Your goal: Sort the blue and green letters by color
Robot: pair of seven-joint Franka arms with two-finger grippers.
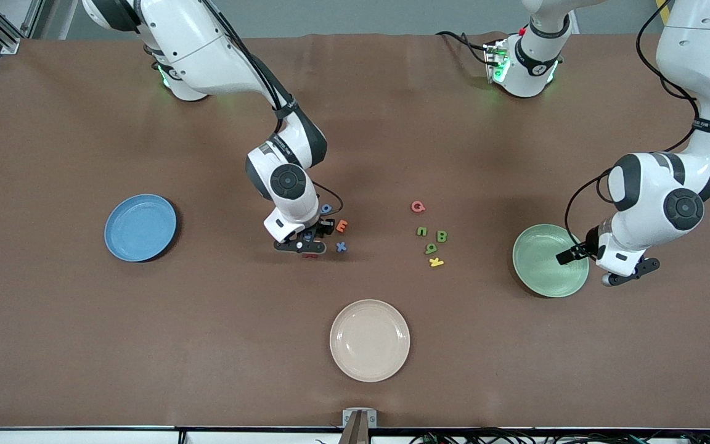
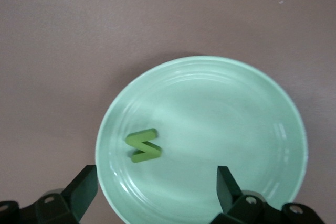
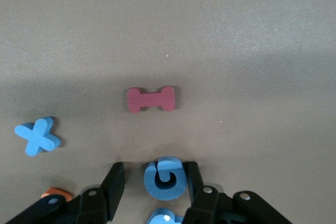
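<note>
The left gripper (image 2: 152, 190) hangs over the pale green round plate (image 1: 537, 259) at the left arm's end of the brown tabletop (image 1: 207, 345), its fingers spread wide with nothing between them. Directly under it, on the plate's floor, lies one olive-green flat foam letter shaped like a Z or N (image 2: 143, 146), free of the fingers.

The right gripper (image 3: 153, 187) is down at the tabletop among a cluster of letters near the middle. A blue curled foam letter (image 3: 166, 178) sits between its fingers; one finger looks to touch it and the other stands a little off, so whether it is gripped cannot be told. Another blue letter piece (image 3: 164, 217) shows just under the gripper's body, and a blue foam X (image 3: 37, 136) lies off to one side of the fingers, apart from them. Ahead of the fingertips rests a dark red flat bar-shaped letter (image 3: 151, 99), and an orange letter E (image 1: 342, 226) lies beside the gripper. A further blue round letter (image 1: 326, 209) sits just beside the right wrist.

Between the two grippers lie three more olive-green letters (image 1: 432, 240), with a pink round letter (image 1: 417, 206) and a yellow letter Y (image 1: 436, 262) close by. A blue round plate (image 1: 140, 227) sits toward the right arm's end, and a beige round plate (image 1: 370, 340) nearest the front camera.
</note>
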